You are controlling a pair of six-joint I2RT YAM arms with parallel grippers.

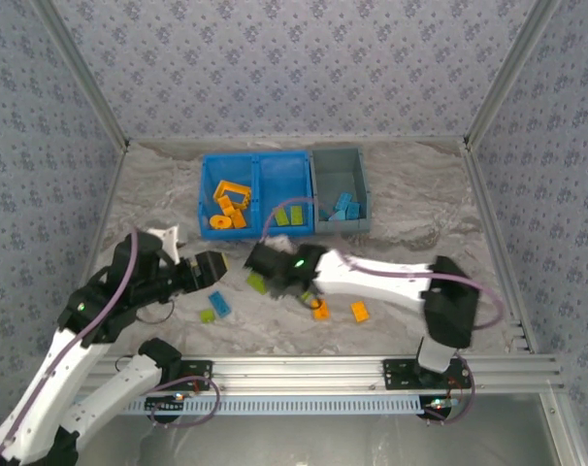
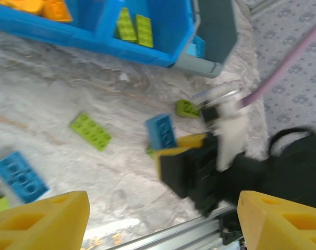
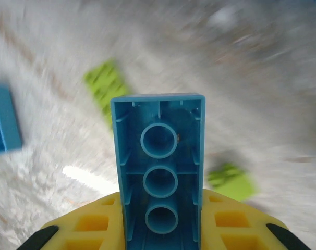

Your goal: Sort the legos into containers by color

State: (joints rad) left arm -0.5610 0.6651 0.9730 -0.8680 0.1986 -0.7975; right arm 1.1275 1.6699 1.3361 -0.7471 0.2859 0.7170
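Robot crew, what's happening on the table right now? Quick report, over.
Left gripper open, empty. Right gripper shut on blue brick. Grey bin, with other blues, lies ahead. Loose green brick nearby, not blocking.

light: bright, even, diffuse, fr above | shadows: faint, soft-edged on desk (image 1: 410, 243) under arms | top ext: sharp except blurred R arm | L wrist: motion blur, worst twd right side | R wrist: bg badly smeared w/ streaks, blue brick (image 3: 159, 172) up close is crisp
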